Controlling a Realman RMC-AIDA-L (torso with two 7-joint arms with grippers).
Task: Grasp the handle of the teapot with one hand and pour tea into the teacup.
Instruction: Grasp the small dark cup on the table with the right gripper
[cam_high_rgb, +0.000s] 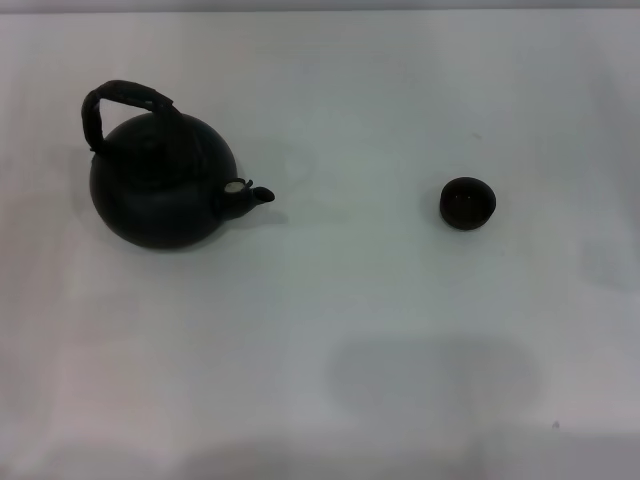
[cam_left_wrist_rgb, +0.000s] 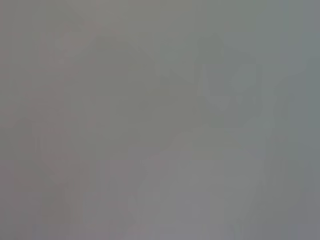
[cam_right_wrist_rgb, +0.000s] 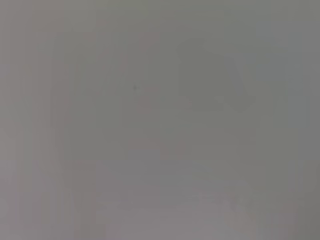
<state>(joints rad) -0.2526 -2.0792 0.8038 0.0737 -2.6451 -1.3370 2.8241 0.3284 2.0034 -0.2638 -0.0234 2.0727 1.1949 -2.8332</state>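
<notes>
In the head view a large round black teapot (cam_high_rgb: 160, 190) stands upright on the left of a white table. Its thick black arched handle (cam_high_rgb: 120, 103) rises over the top, and its short dark-tipped spout (cam_high_rgb: 250, 194) points right. The small black teacup (cam_high_rgb: 467, 203) stands upright on the right, well apart from the spout, with a dark inside. Neither gripper shows in any view. Both wrist views hold only a plain grey surface.
The white table (cam_high_rgb: 330, 330) spreads wide around both objects. Its far edge runs along the top of the head view. A faint shadow lies on the table near the front middle.
</notes>
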